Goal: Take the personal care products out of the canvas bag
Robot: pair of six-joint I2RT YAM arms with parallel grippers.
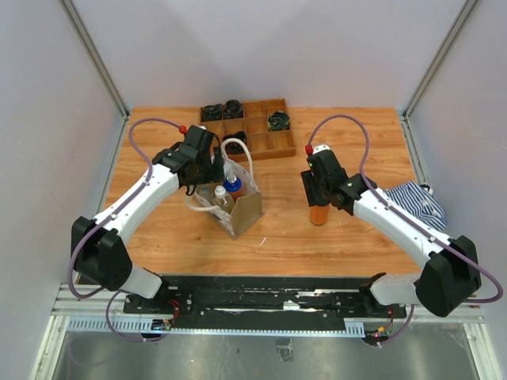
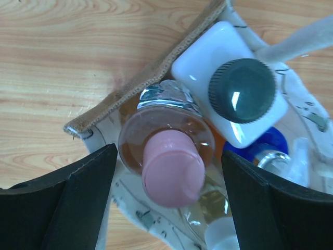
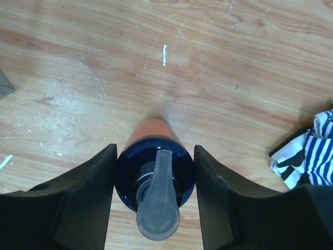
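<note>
- One wooden table point(image 1: 158, 229) sits under everything, with both arms reaching out over it.
- The canvas bag point(image 1: 247, 212) stands left of centre. Its mouth is open, the rope handles are up, and there are several bottles inside.
- The brown compartment tray point(image 1: 257, 145) is at the far edge behind the bag, with black coiled rolls point(image 1: 279, 120) in a few slots.
- The striped cloth point(image 1: 417, 203) is bunched up over at the right edge.
- The amber-orange bottle point(image 3: 151, 127) has a dark blue top and a clear pump. It's out of the bag, upright between bag and cloth. The right gripper point(image 3: 155, 151) is clamped on it, fingers pressed to both sides.
- The pink-capped bottle point(image 2: 171, 174) is in the bag, right beside a white bottle point(image 2: 242, 91) with a dark cap and a blue-topped orange bottle point(image 2: 270, 143). The left gripper point(image 2: 169, 153) hangs over it spread wide, one finger on each side of the pink cap, touching nothing.
</note>
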